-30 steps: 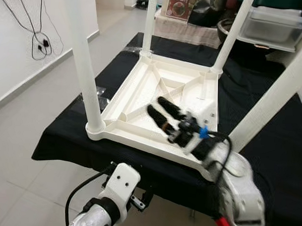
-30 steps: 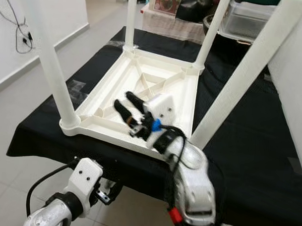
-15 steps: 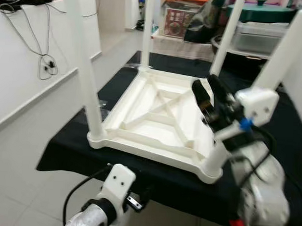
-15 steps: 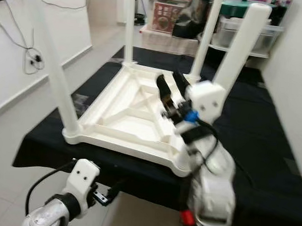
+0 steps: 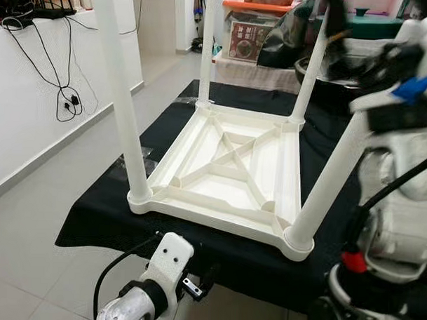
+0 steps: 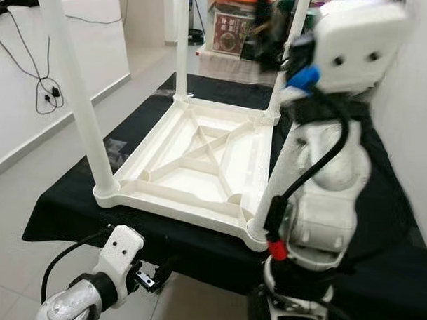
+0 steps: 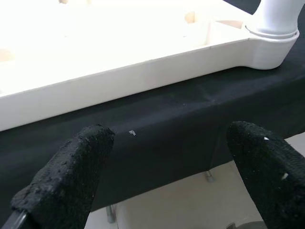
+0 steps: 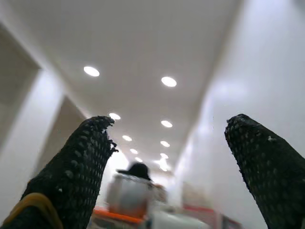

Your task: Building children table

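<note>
On the black-draped bench [image 5: 197, 237] ahead of me lies the white children's table [image 5: 227, 167], upside down with four legs pointing up.

Beyond my left gripper [image 7: 167, 176], whose fingers [image 7: 66, 176] stand spread wide and hold nothing, I see the table's rim and one corner leg socket just past the fingertips, across the cloth edge. My right gripper [image 8: 167, 167] is raised high, its fingers [image 8: 76, 162] apart and empty, pointing up toward ceiling lights [image 8: 168, 81]; the near right leg [image 5: 332, 178] stands just beside that arm. Storage boxes [image 5: 249, 35] sit behind the bench, and cables [image 5: 61, 91] hang on the left wall.
</note>
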### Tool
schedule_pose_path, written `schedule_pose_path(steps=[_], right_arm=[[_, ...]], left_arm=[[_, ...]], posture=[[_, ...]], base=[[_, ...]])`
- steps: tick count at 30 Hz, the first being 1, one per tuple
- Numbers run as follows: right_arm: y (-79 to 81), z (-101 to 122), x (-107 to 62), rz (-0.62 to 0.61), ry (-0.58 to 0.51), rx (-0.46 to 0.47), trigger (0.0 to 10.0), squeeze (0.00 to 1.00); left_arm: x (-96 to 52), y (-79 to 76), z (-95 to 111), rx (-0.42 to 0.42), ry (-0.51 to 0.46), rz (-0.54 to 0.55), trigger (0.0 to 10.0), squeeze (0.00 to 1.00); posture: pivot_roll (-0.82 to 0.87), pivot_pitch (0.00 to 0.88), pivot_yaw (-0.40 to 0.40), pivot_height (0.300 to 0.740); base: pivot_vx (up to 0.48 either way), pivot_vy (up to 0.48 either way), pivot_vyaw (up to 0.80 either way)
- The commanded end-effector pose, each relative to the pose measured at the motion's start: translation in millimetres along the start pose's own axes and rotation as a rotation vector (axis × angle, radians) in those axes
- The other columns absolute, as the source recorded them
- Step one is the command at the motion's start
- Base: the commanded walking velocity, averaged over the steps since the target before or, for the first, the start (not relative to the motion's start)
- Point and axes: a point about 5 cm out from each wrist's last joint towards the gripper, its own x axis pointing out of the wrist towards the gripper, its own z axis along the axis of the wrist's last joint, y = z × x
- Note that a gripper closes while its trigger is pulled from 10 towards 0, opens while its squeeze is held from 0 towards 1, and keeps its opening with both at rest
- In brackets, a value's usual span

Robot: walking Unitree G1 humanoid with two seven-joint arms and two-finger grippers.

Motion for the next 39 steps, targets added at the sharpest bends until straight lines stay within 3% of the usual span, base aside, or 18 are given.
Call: schedule_pose_path(steps=[1,5,6,7,8,10,13,25,26,28,29,35,39], right_arm=[[-9.8,-12,-2.9,-0.072,0.080,-0.023,10.0,0.00],[-7.7,-17,-5.8,-0.068,0.130,0.029,10.0,0.00],[-4.8,-21,-8.6,-0.060,0.162,0.086,10.0,0.00],[-4.8,-21,-8.6,-0.060,0.162,0.086,10.0,0.00],[0.4,-26,-13.5,-0.051,0.203,0.158,10.0,0.00],[4.1,-27,-17.5,-0.043,0.222,0.191,10.0,0.00],[7.3,-26,-19.7,-0.018,0.222,0.192,10.0,0.00],[10.1,-54,-64.4,-0.019,0.458,0.193,10.0,0.00],[11.2,-53,-66.4,-0.019,0.470,0.202,4.3,0.00],[12.3,-53,-68.2,-0.019,0.481,0.208,4.3,0.00],[12.8,-52,-68.5,-0.017,0.483,0.208,0.0,0.00],[12.5,-59,-69.9,-0.037,0.526,0.217,0.0,0.00],[15.1,-79,-65.8,-0.035,0.626,0.285,0.0,0.00]], left_arm=[[0.1,3.6,-4,0.003,0.014,0.008,10.0,0.00],[0.1,3.9,-4,0.003,0.012,0.007,10.0,0.00],[0.0,4.0,-5,0.003,0.013,0.008,10.0,0.00],[0.0,4.0,-5,0.003,0.013,0.008,10.0,0.00],[-0.1,4.1,-5,0.003,0.015,0.008,10.0,0.00],[-0.2,4.4,-5,0.004,0.017,0.010,10.0,0.00],[-0.3,5.3,-5,0.007,0.020,0.014,10.0,0.00],[-0.9,4.6,-6,0.014,0.026,0.008,10.0,0.00],[-1.1,4.6,-6,0.014,0.026,0.008,10.0,0.00],[-1.2,4.6,-7,0.014,0.027,0.007,10.0,0.00],[-1.2,4.6,-6,0.014,0.028,0.007,10.0,0.00],[-1.4,4.1,-6,0.016,0.029,0.006,10.0,0.00],[-2.2,3.1,-6,0.014,0.030,0.005,10.0,0.00]], posture=[[0.04,0.018,-0.030,0.740],[0.04,0.022,-0.028,0.740],[0.05,0.022,-0.030,0.740],[0.05,0.022,-0.030,0.740],[0.05,0.026,-0.029,0.740],[0.05,0.030,-0.032,0.740],[0.05,0.031,-0.030,0.740],[0.05,0.038,-0.027,0.740],[0.04,0.041,-0.025,0.740],[0.04,0.041,-0.025,0.740],[0.04,0.042,-0.025,0.740],[0.05,0.045,-0.025,0.740],[0.05,0.049,-0.029,0.740]], base=[[0.000,0.000,0.00],[0.000,0.000,0.00],[0.000,0.000,0.00],[0.000,0.000,0.00],[0.000,0.000,0.00],[0.000,0.000,0.00],[0.000,0.000,0.00],[0.000,0.000,0.00],[0.000,0.000,0.00],[0.000,0.000,0.00],[0.000,0.000,0.00],[0.000,0.000,0.00],[0.000,0.000,0.00]])
